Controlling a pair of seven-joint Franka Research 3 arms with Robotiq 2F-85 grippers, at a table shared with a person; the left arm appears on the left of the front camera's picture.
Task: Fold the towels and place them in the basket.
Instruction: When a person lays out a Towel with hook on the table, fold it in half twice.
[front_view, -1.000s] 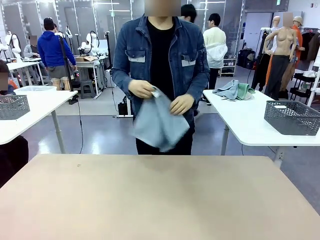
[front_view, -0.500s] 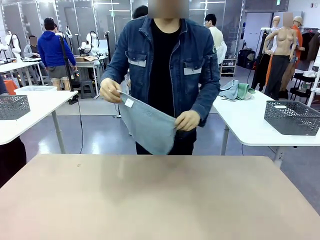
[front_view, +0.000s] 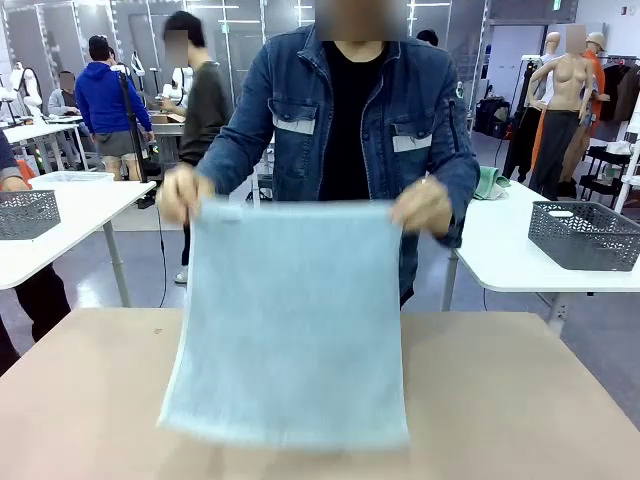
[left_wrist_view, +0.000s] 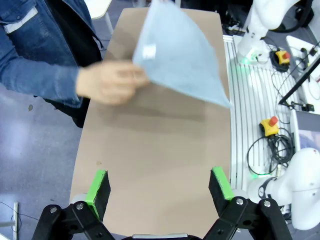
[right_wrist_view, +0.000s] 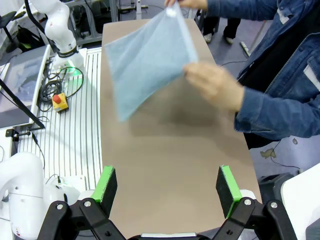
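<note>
Front view: person (front_view: 350, 120) holds blue-grey towel (front_view: 290, 320) spread above the table (front_view: 520, 400) (unfolded).
Tools: left tool (left_wrist_view: 159, 175), right tool (right_wrist_view: 167, 172) both wide open, empty.
Progress: likely just starting; folding, stowing remain.

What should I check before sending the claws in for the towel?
1. Left claw open: ok.
2. Right claw open: ok.
3. Towel lying flat on table: not ok, held up and spread.
4. Person's hands off towel: not ok, both grip its top corners.
5. Towel at rest: not ok, it looks motion-blurred.
6. Basket in reach: cannot tell; a grey one stands on another table.
</note>
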